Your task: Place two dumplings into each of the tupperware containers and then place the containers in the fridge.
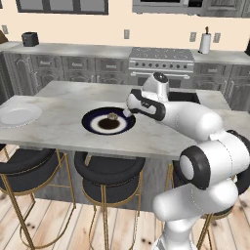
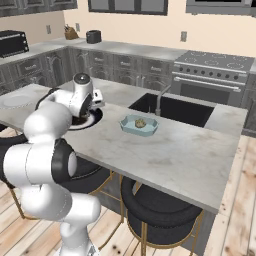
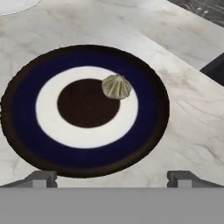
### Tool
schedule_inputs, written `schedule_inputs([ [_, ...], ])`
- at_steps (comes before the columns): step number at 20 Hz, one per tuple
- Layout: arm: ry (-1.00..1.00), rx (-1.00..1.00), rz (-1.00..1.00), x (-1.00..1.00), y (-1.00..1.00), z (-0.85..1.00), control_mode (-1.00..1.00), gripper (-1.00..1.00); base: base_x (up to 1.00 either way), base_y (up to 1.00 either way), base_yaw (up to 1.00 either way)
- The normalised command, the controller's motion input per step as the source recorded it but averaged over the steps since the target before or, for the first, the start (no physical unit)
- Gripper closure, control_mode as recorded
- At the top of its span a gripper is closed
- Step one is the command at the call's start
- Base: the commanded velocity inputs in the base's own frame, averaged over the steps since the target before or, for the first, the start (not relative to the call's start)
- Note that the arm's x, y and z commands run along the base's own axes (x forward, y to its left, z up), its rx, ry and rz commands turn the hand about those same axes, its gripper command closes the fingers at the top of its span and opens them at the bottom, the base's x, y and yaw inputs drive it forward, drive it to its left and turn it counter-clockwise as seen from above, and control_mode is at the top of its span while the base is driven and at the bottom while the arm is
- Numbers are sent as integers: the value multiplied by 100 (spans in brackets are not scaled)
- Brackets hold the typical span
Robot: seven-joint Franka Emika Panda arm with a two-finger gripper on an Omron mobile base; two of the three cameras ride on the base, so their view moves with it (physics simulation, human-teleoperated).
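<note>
my claw (image 3: 112, 178) hangs above the near edge of the dark blue plate (image 3: 26, 127), its two tips spread as wide as they go with nothing between them. on that plate one dumpling (image 3: 116, 86) sits on the white ring, just at the edge of the dark centre, on the side away from me and a little to the right in the hand view. the plate rests flat on the pale marble surface (image 3: 192, 131).

from the left base view, my arm reaches across the surface (image 1: 58, 129) to the dark blue plate (image 1: 93, 122), and the dumpling (image 1: 112, 116) shows as a small lump near the plate's middle, close beside my wrist. a round white plate (image 1: 18, 115) lies well apart, near the left end of the surface.

in the right base view, a pale teal container (image 2: 127, 125) stands on the surface (image 2: 165, 155) near the black sink (image 2: 172, 109), well apart from the blue plate. a dumpling (image 2: 140, 122) lies inside it; i think there is only one in it, though the lump is small and i can't be sure. my arm covers most of the dark blue plate (image 2: 95, 116) here, and the white plate (image 2: 15, 101) is at the far left.
</note>
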Motion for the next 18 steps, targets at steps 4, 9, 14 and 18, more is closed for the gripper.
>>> schedule_inputs([
  [4,20,-9,-5,1,35,-6,-100,-100,0,0,0],
  [9,6,0,-6,0,10,-25,-100,-100,0,0,0],
  [14,0,6,-5,0,0,-45,-100,-100,0,0,0],
  [18,-1,4,-1,11,6,-44,-100,-100,0,0,0],
])
